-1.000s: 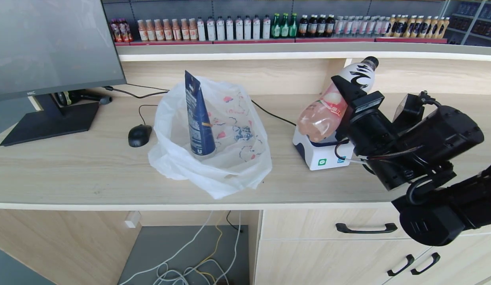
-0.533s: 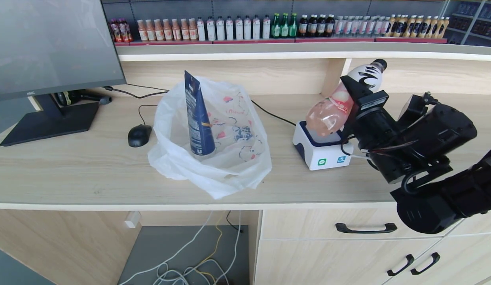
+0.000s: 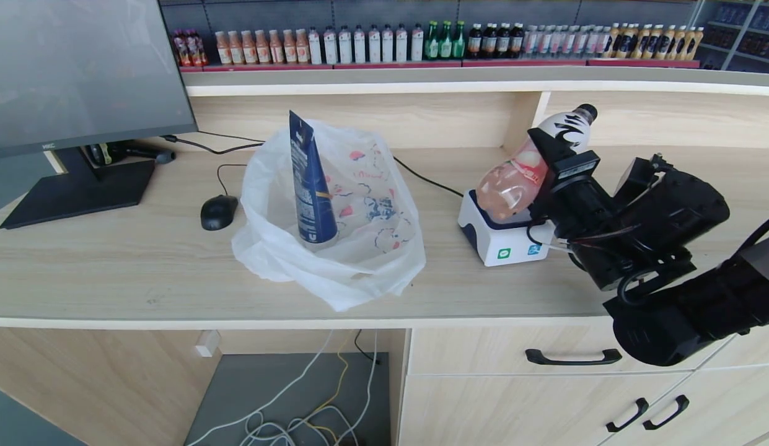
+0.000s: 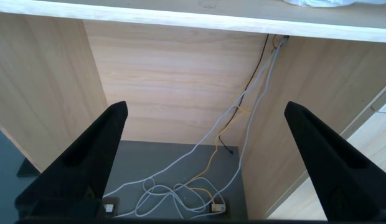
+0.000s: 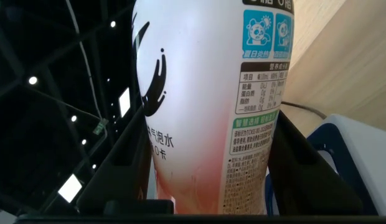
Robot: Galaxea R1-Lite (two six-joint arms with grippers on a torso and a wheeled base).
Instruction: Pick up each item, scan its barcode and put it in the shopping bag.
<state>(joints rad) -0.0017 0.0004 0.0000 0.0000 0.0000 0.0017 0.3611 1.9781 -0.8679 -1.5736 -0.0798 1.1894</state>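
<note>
Two right hand (image 5: 205,121) fingers (image 5: 126,163) clamp the bottle (image 3: 511,179) at the scanner (image 3: 502,238).

Bright, even indoor light (shadows soft, faint)

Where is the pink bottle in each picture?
Head view: bottle right of centre, tilted above the white scanner.
Right wrist view: bottle up close in the middle, scanner at the edge.
Left wrist view: aimed under the counter at cables.
Shared landmark: the scanner.
</note>
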